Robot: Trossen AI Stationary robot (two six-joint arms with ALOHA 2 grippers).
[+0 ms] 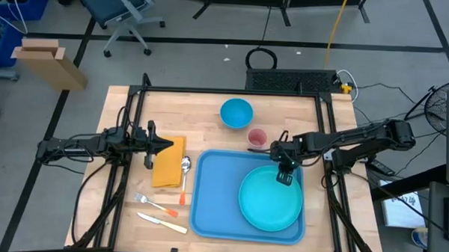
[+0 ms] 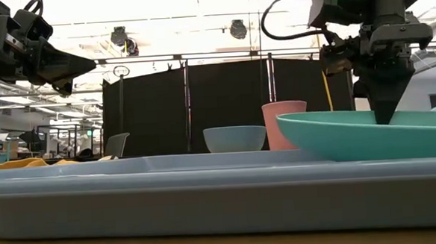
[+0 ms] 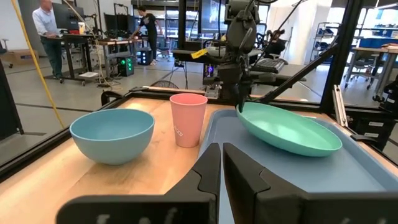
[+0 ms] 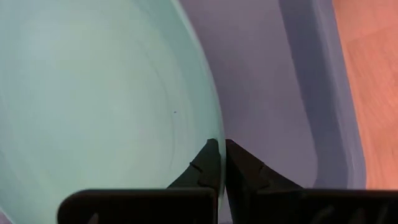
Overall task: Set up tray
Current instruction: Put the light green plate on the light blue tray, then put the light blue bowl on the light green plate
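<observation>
Currently the tray [image 1: 211, 193] lies flat on the counter [image 1: 202, 118], lower centre-right of the high view. A teal plate [image 1: 270, 201] sits in the tray's right half, one edge raised. The right end effector [image 1: 285, 173] is clamped on the plate's upper rim, fingers [image 4: 208, 165] pinched together over the edge. Above the tray stand a pink cup [image 1: 257, 137] and a blue bowl [image 1: 236, 112]. Left of the tray: a spoon [image 1: 184, 177], a yellow napkin [image 1: 168, 161], a fork [image 1: 153, 204], a knife [image 1: 161, 223]. The left end effector [image 1: 162, 145] hovers over the napkin's upper edge, fingers [image 3: 208, 168] nearly together, holding nothing.
</observation>
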